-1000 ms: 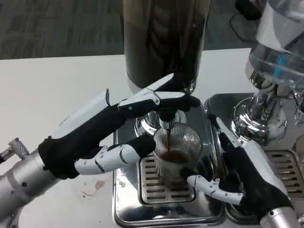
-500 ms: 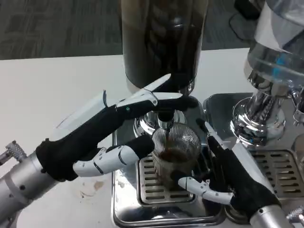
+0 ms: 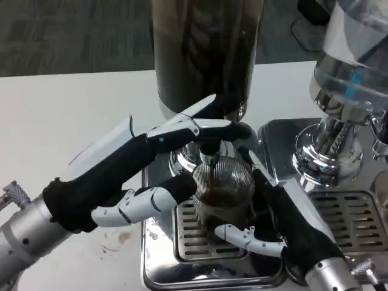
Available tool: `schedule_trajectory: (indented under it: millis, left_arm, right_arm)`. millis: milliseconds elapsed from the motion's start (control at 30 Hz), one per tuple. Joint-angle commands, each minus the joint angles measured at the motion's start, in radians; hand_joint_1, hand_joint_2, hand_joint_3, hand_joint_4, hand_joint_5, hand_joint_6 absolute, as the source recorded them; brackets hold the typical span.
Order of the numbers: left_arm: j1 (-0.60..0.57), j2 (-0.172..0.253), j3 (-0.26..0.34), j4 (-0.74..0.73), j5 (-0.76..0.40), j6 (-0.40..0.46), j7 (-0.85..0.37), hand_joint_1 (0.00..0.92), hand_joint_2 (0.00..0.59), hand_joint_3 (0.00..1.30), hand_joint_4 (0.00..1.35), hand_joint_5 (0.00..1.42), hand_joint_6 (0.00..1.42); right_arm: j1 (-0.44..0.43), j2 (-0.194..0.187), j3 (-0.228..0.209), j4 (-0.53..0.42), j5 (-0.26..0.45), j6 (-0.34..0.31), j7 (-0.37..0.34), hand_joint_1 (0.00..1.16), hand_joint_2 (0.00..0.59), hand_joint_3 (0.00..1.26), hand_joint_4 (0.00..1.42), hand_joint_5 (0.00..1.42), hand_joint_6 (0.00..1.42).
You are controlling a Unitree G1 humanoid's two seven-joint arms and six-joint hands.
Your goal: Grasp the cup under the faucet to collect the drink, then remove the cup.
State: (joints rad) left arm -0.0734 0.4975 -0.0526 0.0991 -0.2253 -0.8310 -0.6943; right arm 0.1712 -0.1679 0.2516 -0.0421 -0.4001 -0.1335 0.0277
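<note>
White table point(image 3: 66, 115), grey carpet point(image 3: 73, 33) beyond

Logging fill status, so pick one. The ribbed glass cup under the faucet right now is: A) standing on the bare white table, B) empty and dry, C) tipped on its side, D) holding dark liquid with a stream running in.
D: a dark stream falls from the faucet into the upright cup, which holds dark drink over the drip tray.

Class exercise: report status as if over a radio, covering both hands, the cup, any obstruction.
Left hand at the tap. Right hand around the cup. Cup under the tap, on the drip tray, part full of dark drink. Nothing blocking.
</note>
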Motion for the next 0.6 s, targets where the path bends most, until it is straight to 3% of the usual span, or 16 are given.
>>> schedule_trajectory:
  millis: [33, 267, 600]
  left_arm:
    - [0.037, 0.014, 0.029, -0.005, 0.043, 0.008, 0.025, 0.0, 0.259, 0.26, 0.02, 0.28, 0.19]
    - [0.08, -0.023, 0.124, -0.02, 0.119, -0.025, 0.154, 0.0, 0.239, 0.19, 0.0, 0.16, 0.02]
    - [0.146, -0.052, 0.221, -0.016, 0.189, -0.039, 0.287, 0.0, 0.235, 0.12, 0.0, 0.06, 0.0]
  right_arm:
    - [-0.006, 0.003, -0.002, 0.017, 0.015, -0.035, -0.015, 0.68, 0.14, 0.0, 0.0, 0.0, 0.11]
    - [-0.033, 0.003, 0.001, 0.053, 0.025, -0.058, -0.013, 0.69, 0.136, 0.0, 0.0, 0.0, 0.15]
    - [-0.044, -0.001, -0.001, 0.085, 0.043, -0.091, -0.013, 0.69, 0.14, 0.0, 0.0, 0.0, 0.18]
